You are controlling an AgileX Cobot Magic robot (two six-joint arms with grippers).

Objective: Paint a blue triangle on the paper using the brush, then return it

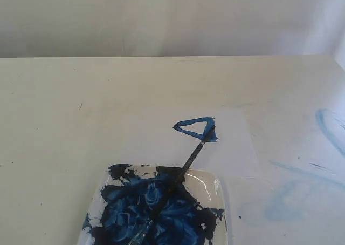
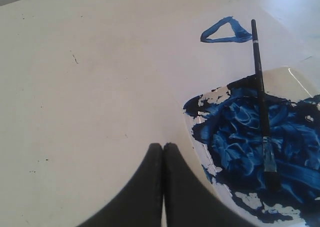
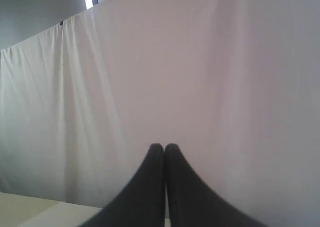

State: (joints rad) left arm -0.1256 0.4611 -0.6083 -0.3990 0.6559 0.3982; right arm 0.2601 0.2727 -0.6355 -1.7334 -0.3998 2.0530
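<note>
The brush (image 2: pixel 260 87) is seen lying loose across the paint tray (image 1: pixel 220 188), its bristles sunk in wet blue paint. Its handle end reaches over the paper (image 1: pixel 237 148) by the completed triangle (image 1: pixel 193 120). The left pincer (image 2: pixel 163 146) and right pincer (image 3: pixel 164 147) are pressed together, with nothing held. The brush is judged light, stiff, thin and apt to roll. The dry upper handle is best gripped, and the paint-slick ferrule (image 2: pixel 268 154) avoided.
</note>
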